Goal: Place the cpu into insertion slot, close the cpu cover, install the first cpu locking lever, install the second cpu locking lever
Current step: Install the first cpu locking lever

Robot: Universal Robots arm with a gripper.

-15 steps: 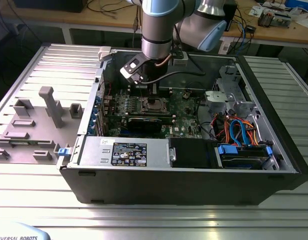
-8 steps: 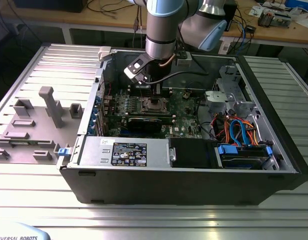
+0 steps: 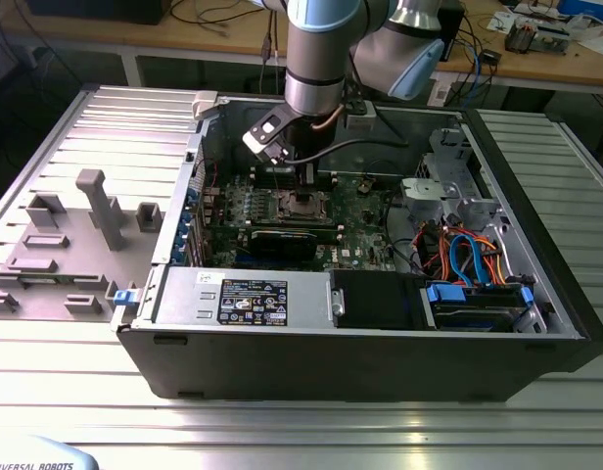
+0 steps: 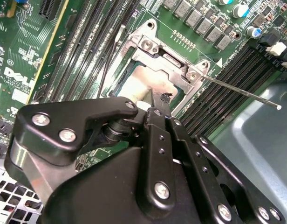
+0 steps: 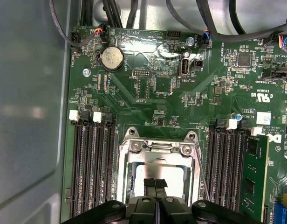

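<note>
The cpu (image 5: 174, 173) lies flat in the insertion slot (image 3: 306, 206), its pale silver top showing through the window of the cpu cover (image 5: 158, 150). The cover's silver frame (image 4: 167, 59) lies over the socket. My gripper (image 5: 155, 183) hangs straight over the chip. Its black fingertips (image 4: 160, 100) are pressed together, at or just above the chip's top, with nothing seen between them. One thin locking lever (image 4: 246, 92) sticks out sideways from the socket's corner. A second lever (image 4: 119, 39) runs along the opposite side. In the exterior view the gripper (image 3: 303, 179) sits low inside the open case.
Rows of black memory slots (image 5: 92, 163) flank the socket on both sides, one holding a green module (image 5: 255, 175). A black graphics card (image 3: 287, 240) lies nearer the case front. Cables (image 3: 468, 257) and a drive bay fill the exterior view's right. The case wall (image 5: 27, 107) stands close.
</note>
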